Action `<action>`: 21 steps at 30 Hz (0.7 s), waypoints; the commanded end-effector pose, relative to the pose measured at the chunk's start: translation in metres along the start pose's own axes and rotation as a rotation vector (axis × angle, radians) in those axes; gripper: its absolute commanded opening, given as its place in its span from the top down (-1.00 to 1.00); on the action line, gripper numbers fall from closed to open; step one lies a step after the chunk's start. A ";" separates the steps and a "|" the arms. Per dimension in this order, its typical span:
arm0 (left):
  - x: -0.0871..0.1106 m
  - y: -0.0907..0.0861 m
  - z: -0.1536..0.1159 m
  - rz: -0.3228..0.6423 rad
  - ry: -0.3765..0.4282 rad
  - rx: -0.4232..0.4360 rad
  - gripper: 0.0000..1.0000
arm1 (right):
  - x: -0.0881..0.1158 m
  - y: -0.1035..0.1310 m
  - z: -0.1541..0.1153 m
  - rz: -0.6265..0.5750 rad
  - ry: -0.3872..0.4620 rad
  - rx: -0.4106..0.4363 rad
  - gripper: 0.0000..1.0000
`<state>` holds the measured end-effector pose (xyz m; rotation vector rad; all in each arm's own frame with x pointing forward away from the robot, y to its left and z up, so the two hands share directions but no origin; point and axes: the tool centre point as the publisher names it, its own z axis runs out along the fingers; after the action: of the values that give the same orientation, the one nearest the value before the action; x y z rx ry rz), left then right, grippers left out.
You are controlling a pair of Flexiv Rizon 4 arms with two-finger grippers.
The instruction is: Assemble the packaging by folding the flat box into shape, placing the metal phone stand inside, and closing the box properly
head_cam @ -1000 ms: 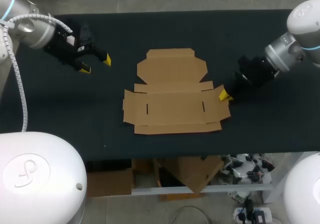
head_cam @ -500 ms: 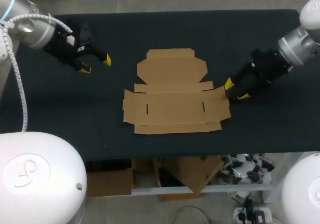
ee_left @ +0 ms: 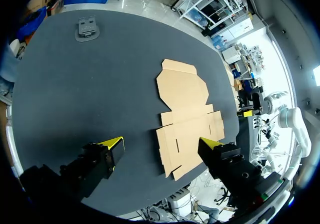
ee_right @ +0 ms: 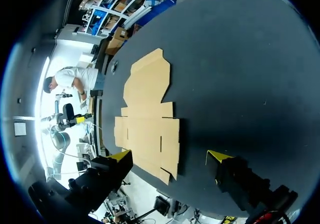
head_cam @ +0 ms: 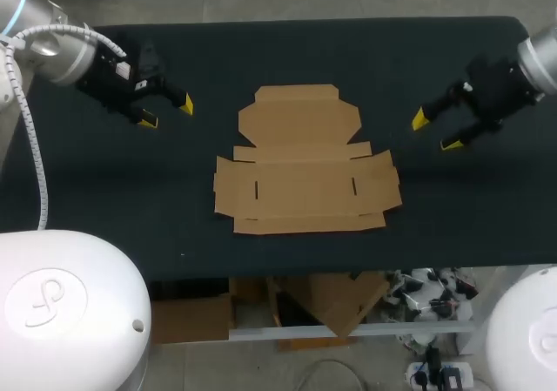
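on the table (head_cam: pixel 348 51): one flat box (head_cam: pixel 306 160), one dark stand (ee_left: pixel 87 28); left gripper (head_cam: pixel 167 113) and right gripper (head_cam: pixel 435 131), both wide apart.

a robotics lab. two grey robot arms, the left arm (head_cam: pixel 48 51) trailing a ribbed white cable hose (head_cam: pixel 36 156) and the right arm (head_cam: pixel 540 60), stand at a black-topped test table (head_cam: pixel 418 51) holding a flat cardboard box (head_cam: pixel 305 186).

Head view looks down; wrist views oblique from sides; all share box (head_cam: pixel 305 186).
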<state>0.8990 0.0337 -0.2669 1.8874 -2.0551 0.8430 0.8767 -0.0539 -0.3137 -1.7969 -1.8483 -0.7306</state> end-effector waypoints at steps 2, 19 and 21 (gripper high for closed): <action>0.001 0.000 -0.001 -0.002 -0.006 -0.003 -1.00 | 0.003 0.004 -0.005 0.006 -0.015 -0.026 -1.00; 0.000 0.008 0.003 -0.064 -0.023 -0.013 1.00 | 0.005 0.038 -0.005 -0.001 -0.037 -0.055 1.00; 0.000 0.009 0.005 -0.066 -0.026 -0.019 1.00 | 0.005 0.041 -0.002 -0.002 -0.034 -0.061 1.00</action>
<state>0.8901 0.0316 -0.2718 1.9512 -1.9960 0.7927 0.9130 -0.0535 -0.3017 -1.8589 -1.8698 -0.7709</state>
